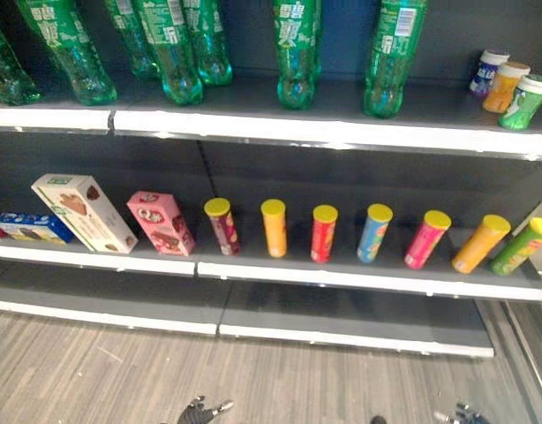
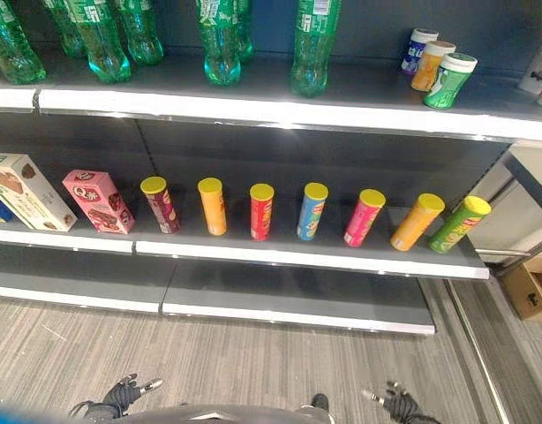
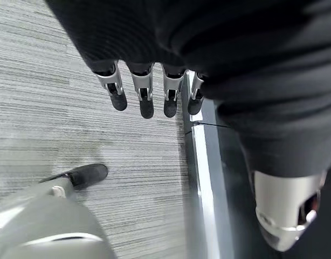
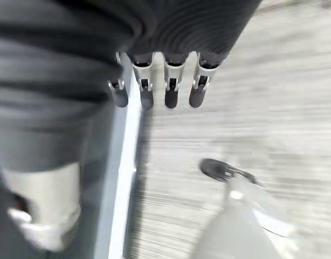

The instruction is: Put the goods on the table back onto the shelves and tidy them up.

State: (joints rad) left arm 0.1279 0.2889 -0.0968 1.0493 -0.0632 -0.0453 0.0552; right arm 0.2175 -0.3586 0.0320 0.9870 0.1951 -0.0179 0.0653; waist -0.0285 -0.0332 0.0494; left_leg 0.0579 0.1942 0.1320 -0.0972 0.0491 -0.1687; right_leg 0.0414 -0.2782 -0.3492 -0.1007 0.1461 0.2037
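A dark shelf unit faces me. Its top shelf (image 1: 324, 132) carries several green bottles (image 1: 293, 44) and three small tubs (image 1: 505, 87) at the right. On the middle shelf (image 1: 359, 281) stands a row of several yellow-lidded cans (image 1: 324, 232), with a pink box (image 1: 161, 223), a white box (image 1: 84, 212) and a blue box (image 1: 33, 227) to their left. My left hand (image 1: 200, 409) hangs low over the floor, fingers (image 3: 146, 100) straight, holding nothing. My right hand (image 2: 396, 402) hangs likewise, its fingers (image 4: 171, 91) straight and empty.
The bottom shelf (image 1: 342, 314) is bare and juts out near floor level. Grey striped flooring (image 1: 121, 371) runs in front of it. A brown cardboard box (image 2: 531, 287) sits on the floor past the unit's right end.
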